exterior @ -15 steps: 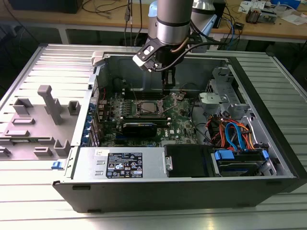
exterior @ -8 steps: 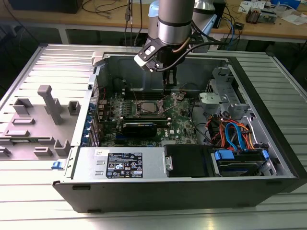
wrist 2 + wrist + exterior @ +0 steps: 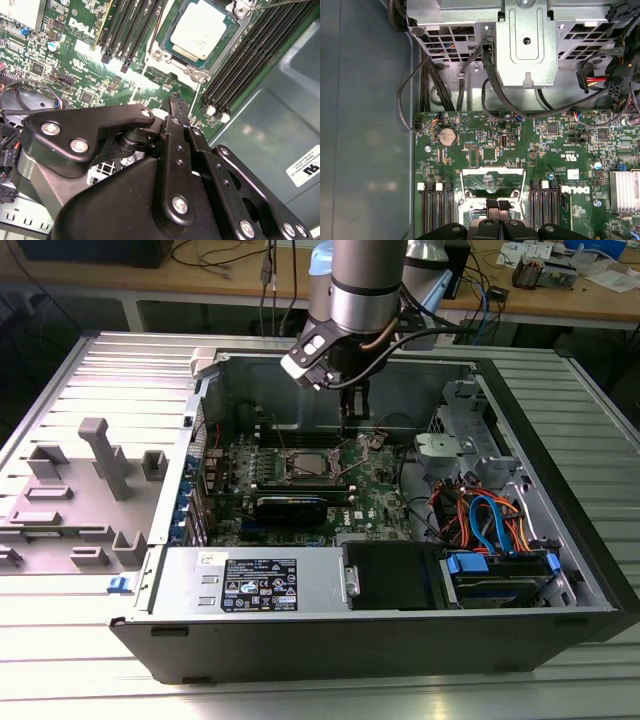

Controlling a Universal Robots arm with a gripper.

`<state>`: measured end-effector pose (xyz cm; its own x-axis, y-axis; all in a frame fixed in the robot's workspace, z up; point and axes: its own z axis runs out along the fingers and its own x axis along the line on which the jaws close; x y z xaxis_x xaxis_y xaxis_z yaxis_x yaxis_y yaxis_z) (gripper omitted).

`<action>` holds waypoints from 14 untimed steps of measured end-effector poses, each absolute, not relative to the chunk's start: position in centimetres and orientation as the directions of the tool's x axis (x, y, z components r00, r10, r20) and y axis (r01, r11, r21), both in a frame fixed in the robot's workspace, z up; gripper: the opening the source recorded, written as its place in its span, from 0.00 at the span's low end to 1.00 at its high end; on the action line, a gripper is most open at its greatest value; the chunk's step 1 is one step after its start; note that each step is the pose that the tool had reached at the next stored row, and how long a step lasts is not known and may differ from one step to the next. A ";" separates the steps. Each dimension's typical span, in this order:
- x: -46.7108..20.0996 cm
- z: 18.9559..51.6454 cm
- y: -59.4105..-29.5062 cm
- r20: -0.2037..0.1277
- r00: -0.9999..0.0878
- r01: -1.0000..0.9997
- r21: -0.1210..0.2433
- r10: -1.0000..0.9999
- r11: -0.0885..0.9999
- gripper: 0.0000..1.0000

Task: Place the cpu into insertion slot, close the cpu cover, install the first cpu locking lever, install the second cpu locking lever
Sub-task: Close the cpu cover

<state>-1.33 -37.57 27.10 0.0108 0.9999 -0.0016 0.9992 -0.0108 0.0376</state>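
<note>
The cpu (image 3: pixel 200 30) has a dull silver top and lies flat in the insertion slot (image 3: pixel 187 59) on the green motherboard (image 3: pixel 485 135). In the exterior view the cpu (image 3: pixel 305 465) sits in the middle of the board. The cpu cover (image 3: pixel 492 171), a thin silver frame with a square window, is swung open off the slot toward the drive cage. My gripper (image 3: pixel 498 205) is shut with nothing between its pads, its tips low at the hinged edge of the cover. The gripper (image 3: pixel 352 423) hangs just to the exterior view's right of the slot. A thin lever wire (image 3: pixel 280 4) runs past the slot's corner.
Black memory slots (image 3: pixel 250 55) flank the socket on both sides. A metal drive cage (image 3: pixel 525 45) with loose black cables (image 3: pixel 445 85) stands beyond the cover. A black card (image 3: pixel 290 508) and power supply (image 3: pixel 250 580) lie toward the case's near side. The grey case wall (image 3: pixel 365 125) borders the board.
</note>
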 end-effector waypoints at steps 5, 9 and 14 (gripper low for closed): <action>-1.2 27.1 -37.6 -0.002 0.011 0.999 0.038 1.000 -0.011 0.11; -1.1 27.1 -37.6 -0.002 0.011 0.999 0.038 1.000 -0.011 0.11; -1.1 27.1 -37.6 -0.002 0.011 0.999 0.038 1.000 -0.011 0.11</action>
